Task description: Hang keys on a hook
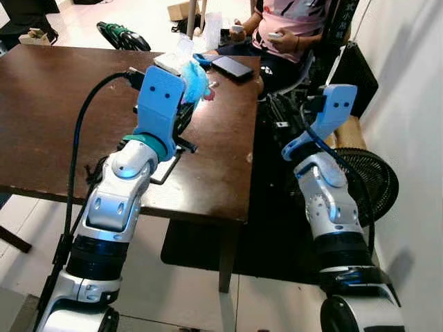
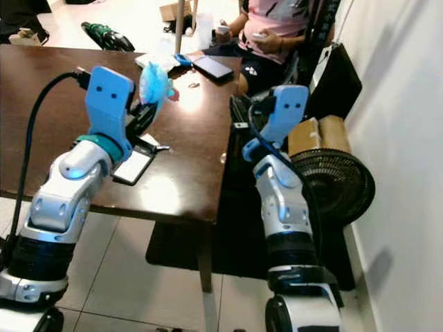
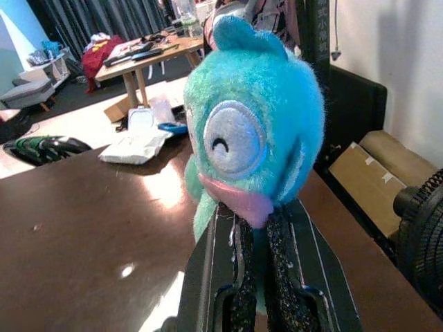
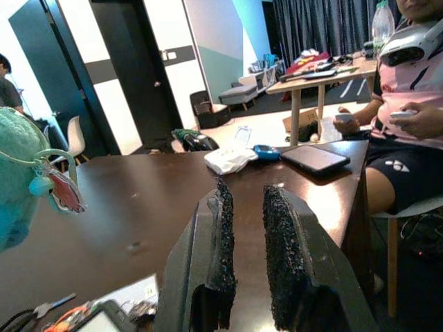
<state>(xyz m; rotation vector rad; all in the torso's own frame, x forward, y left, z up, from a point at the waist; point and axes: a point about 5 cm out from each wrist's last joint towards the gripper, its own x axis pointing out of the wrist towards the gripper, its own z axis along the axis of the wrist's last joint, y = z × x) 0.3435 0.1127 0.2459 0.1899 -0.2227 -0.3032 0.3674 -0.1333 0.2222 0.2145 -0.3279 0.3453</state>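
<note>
A turquoise plush fish keychain (image 3: 249, 131) with a big embroidered eye and pink mouth is held above the brown table (image 1: 41, 117). My left gripper (image 3: 256, 218) is shut on its lower part. From the head the plush (image 1: 194, 81) sticks out past the left arm's blue wrist housing. In the right wrist view the plush (image 4: 17, 173) has a thin ring and a pink tag (image 4: 64, 191) hanging from it. My right gripper (image 4: 246, 197) is held up off the table's right edge. It is open by a narrow gap with nothing between its fingers.
A dark phone (image 1: 232, 66), a white box (image 1: 169, 61) and a blue item lie at the table's far end. A flat device (image 2: 131, 166) lies under my left arm. A person in a pink shirt (image 1: 287, 28) sits beyond. A black fan (image 1: 377, 180) and a wall stand on the right.
</note>
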